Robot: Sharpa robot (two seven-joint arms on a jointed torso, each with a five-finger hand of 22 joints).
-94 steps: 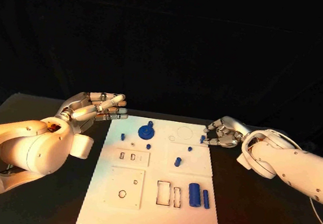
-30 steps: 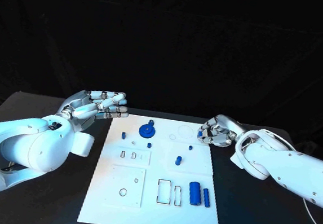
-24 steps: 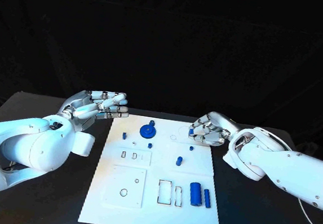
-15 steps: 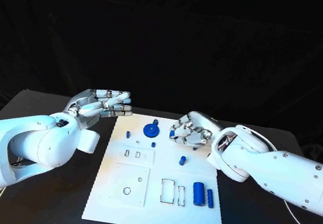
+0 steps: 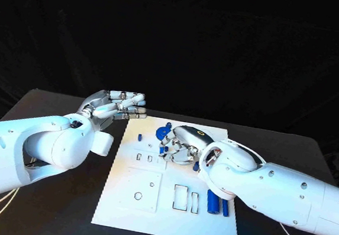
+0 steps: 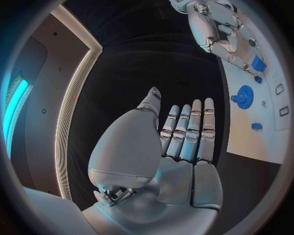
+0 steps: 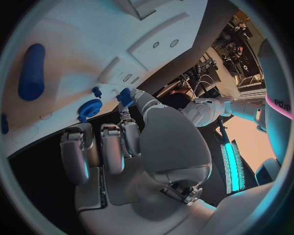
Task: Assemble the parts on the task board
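Note:
The white task board [image 5: 139, 216] lies in the middle of the black table. A blue gear [image 5: 160, 132] stands near its far end, and two blue cylinders [image 5: 213, 204] lie by its right edge. My right hand [image 5: 182, 147] hovers over the board's far half, just right of the gear, pinching a small blue part [image 7: 125, 96] at its fingertips; the same part [image 6: 257, 63] shows in the left wrist view. My left hand [image 5: 120, 103] is raised beside the board's far left corner with straight fingers [image 6: 186, 131] and holds nothing.
Rectangular and round recesses [image 5: 182, 197] mark the board's near half. A small blue peg [image 5: 139, 138] stands left of the gear. Another blue cylinder [image 7: 31, 71] and the gear [image 7: 90, 108] appear in the right wrist view. Black table surface [image 5: 302, 155] surrounds the board.
My right hand has moved left from the board's far right edge to over the board near the gear, still pinching the small blue part. The left hand has stayed raised. The camera has shifted.

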